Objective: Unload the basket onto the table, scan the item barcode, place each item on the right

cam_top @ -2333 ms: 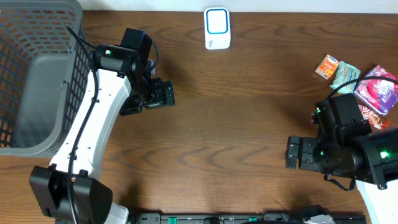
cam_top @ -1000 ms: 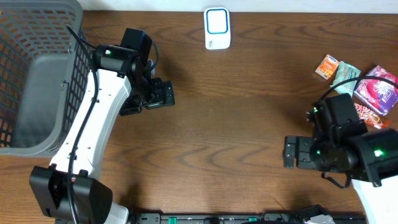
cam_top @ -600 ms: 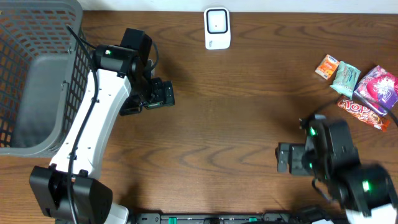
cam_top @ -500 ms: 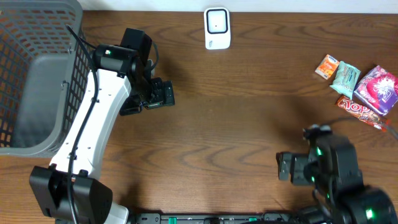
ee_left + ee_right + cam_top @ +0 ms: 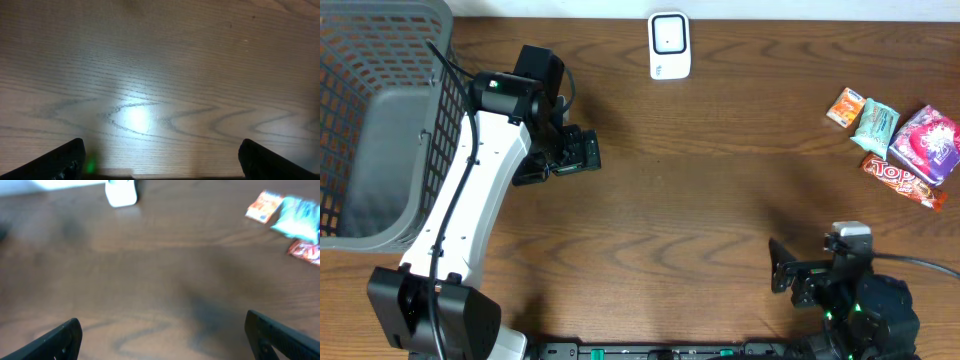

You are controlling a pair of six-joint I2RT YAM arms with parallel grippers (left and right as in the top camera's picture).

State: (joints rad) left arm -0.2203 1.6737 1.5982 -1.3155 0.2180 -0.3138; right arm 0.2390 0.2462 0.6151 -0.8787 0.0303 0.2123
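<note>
Hovering with nothing in either claw, I see the risk plainly. The orange packet [image 5: 845, 105], teal packet [image 5: 876, 122], pink pouch [image 5: 925, 142] and red bar [image 5: 904, 181] lie bunched at the right edge of the overhead frame, touching or just beside one another. Going in for one, I could shove its neighbours or pinch two at once. They look flat and slippery too, so my fingers may skid along the wood and lift nothing. Even with a clean pick, the barcode may end up facing away from the scanner [image 5: 670, 45], up at the top centre, well apart from that bunch. My right wrist view is blurred, which won't help my aim.

Now the claws. My right claw [image 5: 778, 268], low on the right, is spread wide, empty, touching nothing I can see. My left claw [image 5: 588, 152], left of centre, is likewise spread wide over bare table [image 5: 720, 200], holding nothing.
</note>
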